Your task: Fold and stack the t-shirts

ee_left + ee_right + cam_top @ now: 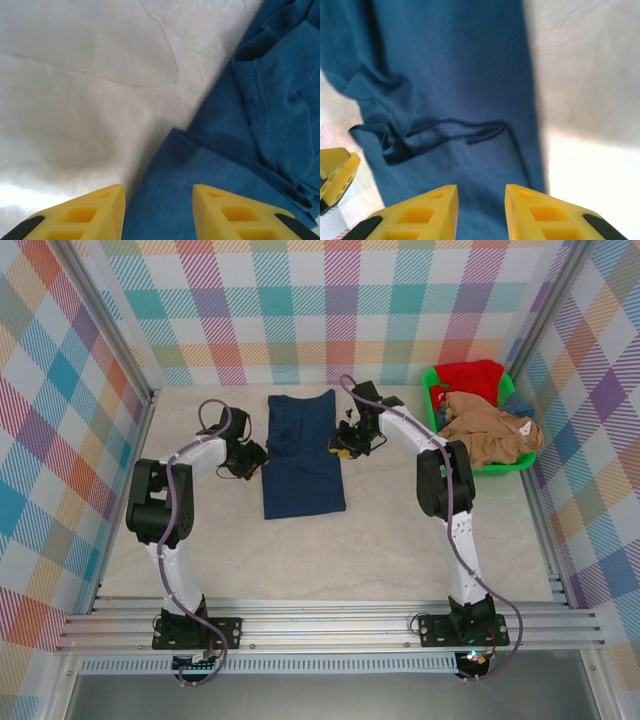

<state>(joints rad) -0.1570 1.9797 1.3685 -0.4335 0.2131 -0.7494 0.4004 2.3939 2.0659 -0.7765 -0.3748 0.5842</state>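
Observation:
A dark navy t-shirt [303,465] lies flat in the middle of the table, folded into a long narrow strip. My left gripper [255,456] sits at its left edge. In the left wrist view the yellow fingers [95,215] stand apart over the cloth's edge [260,125], with nothing pinched between them. My right gripper [346,445] hovers at the strip's right edge. Its jaws [481,210] are open too, above the blue cloth [450,75], which has a creased fold. More t-shirts, red [470,375], tan-brown [490,430] and blue [518,400], are heaped in the basket.
A bright green basket [431,398] stands at the back right against the checked wall. Bare marble-look tabletop [400,540] stretches in front of the navy shirt. Metal frame rails run along both sides and the near edge.

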